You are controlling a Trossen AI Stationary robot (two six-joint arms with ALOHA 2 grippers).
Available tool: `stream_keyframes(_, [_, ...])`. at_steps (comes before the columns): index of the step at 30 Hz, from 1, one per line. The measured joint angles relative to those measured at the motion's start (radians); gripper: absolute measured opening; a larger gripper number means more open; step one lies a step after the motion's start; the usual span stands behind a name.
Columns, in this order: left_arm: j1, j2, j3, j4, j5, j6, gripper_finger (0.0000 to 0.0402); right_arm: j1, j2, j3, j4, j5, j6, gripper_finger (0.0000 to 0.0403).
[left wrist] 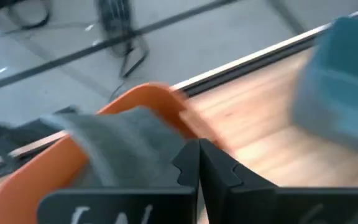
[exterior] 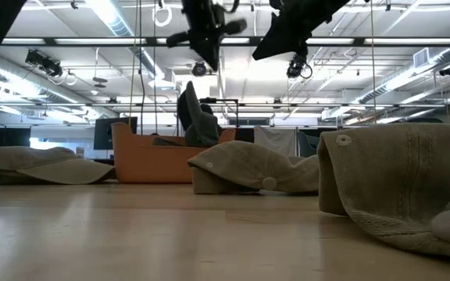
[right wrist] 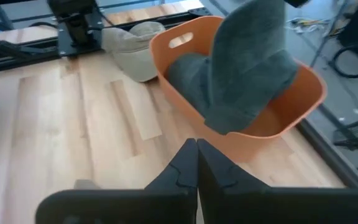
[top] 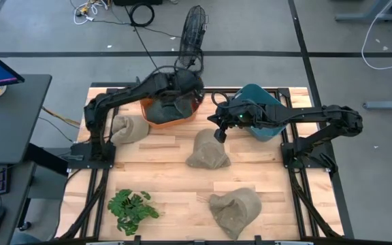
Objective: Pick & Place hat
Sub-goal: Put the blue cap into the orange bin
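Note:
A grey hat (right wrist: 247, 62) stands upright in the orange bin (top: 172, 112), its lower edge at the bin's rim, with another grey hat (right wrist: 185, 78) lying inside. My left gripper (left wrist: 197, 152) hangs shut over this bin (left wrist: 148, 99), right beside the upright grey hat (left wrist: 123, 149). My right gripper (top: 220, 134) is shut and hovers above the table's middle, over a tan hat (top: 206, 150). Two more tan hats lie flat on the table, one near the left arm's base (top: 128, 128) and one at the near edge (top: 235, 209). My left gripper is shut next to the upright grey hat's top. Whether its fingers (left wrist: 185, 165) touch the cloth, I cannot tell, as nothing shows between them.
A teal bin (top: 260, 112) sits at the far right of the table, under the right arm. A green plant (top: 131, 207) lies near the near-left corner. Bare wood shows between the hats. A fan (top: 192, 34) stands on the floor beyond the far edge.

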State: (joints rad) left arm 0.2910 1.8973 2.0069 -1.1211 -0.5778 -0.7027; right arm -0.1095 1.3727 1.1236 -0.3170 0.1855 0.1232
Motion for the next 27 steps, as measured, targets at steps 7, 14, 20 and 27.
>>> stream_keyframes(7, [0.104,0.037,-0.014,-0.106,0.076,-0.056,0.0004,0.000,0.000,0.001,-0.026,-0.002,0.003,0.0002])
stream_keyframes(14, [0.132,0.047,-0.053,-0.297,0.148,-0.141,0.0003,0.000,0.000,0.001,-0.047,-0.001,0.003,0.0002])
stream_keyframes(20, [0.129,0.047,-0.198,-0.274,0.207,-0.170,0.0003,0.000,0.000,0.001,-0.047,0.000,0.003,0.0002])
stream_keyframes(27, [0.119,0.047,-0.363,-0.124,0.211,-0.168,0.0003,0.000,0.000,0.001,-0.045,0.000,0.001,0.0002])
